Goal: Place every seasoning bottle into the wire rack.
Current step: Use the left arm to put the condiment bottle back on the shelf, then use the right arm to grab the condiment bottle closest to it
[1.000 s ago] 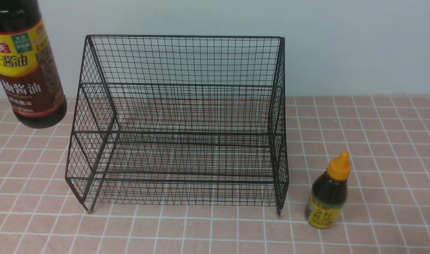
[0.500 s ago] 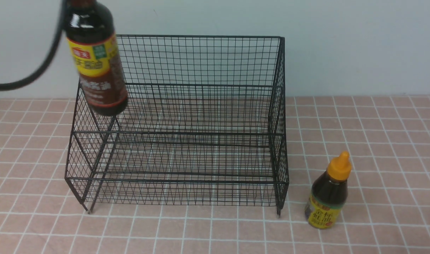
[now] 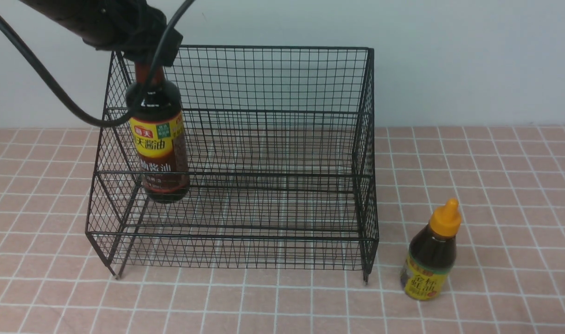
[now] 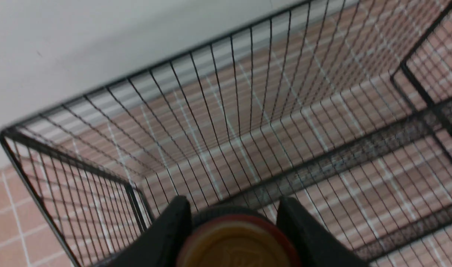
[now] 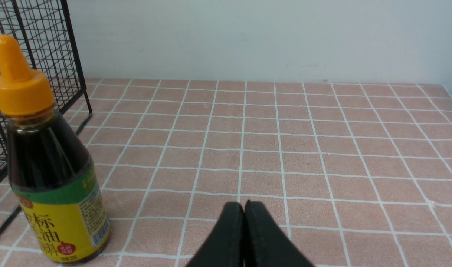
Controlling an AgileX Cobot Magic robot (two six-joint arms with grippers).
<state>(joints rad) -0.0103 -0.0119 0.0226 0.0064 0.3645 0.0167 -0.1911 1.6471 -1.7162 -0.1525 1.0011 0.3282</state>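
Note:
The wire rack (image 3: 282, 111) stands in the middle of the tiled table. My left gripper (image 3: 146, 58) comes in from the upper left and is shut on the brown-red cap of the tall seasoning bottle (image 3: 158, 144). It holds the bottle upright inside the rack's left end, its base low by the step between the tiers. I cannot tell if the base rests on the wire. In the left wrist view the fingers (image 4: 174, 222) flank the cap (image 4: 235, 244). The short seasoning bottle (image 3: 432, 253) stands on the table right of the rack. My right gripper (image 5: 243, 205) is shut and empty beside it (image 5: 51, 163).
A pale wall runs close behind the rack. A black cable (image 3: 46, 79) hangs from the left arm past the rack's left side. The rack's right end shows in the right wrist view (image 5: 44, 44). Pink tiled tabletop (image 3: 496, 185) lies to the right.
My left arm has carried the tall bottle from left of the rack rightward over its side and down into its left end. The short bottle has not moved.

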